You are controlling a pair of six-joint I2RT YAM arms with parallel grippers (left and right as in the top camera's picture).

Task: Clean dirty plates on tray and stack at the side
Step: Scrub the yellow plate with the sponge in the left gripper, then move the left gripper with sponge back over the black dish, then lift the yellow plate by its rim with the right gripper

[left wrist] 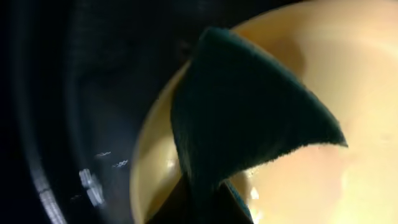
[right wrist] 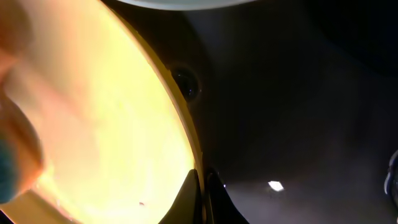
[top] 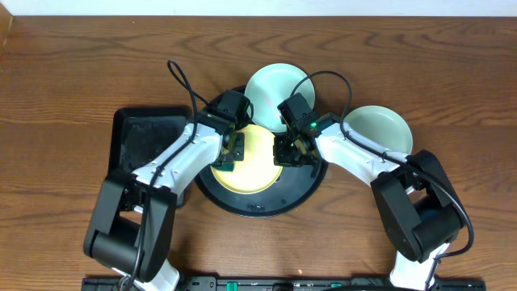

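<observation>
The pale yellow plate (top: 252, 166) lies on the round black tray (top: 266, 202). My left gripper (top: 229, 155) is shut on a dark green sponge (left wrist: 242, 118) and presses it onto the plate's left part (left wrist: 348, 74). My right gripper (top: 291, 150) is shut on the yellow plate's right rim (right wrist: 186, 143), one finger inside and one outside. One mint plate (top: 279, 86) lies at the tray's far edge. Another mint plate (top: 377, 129) rests on the table to the right of the tray.
A rectangular black tray (top: 144, 137) sits left of the round tray, partly under my left arm. The brown wooden table (top: 73, 81) surrounds everything. The black tray floor (right wrist: 298, 124) fills the right part of the right wrist view.
</observation>
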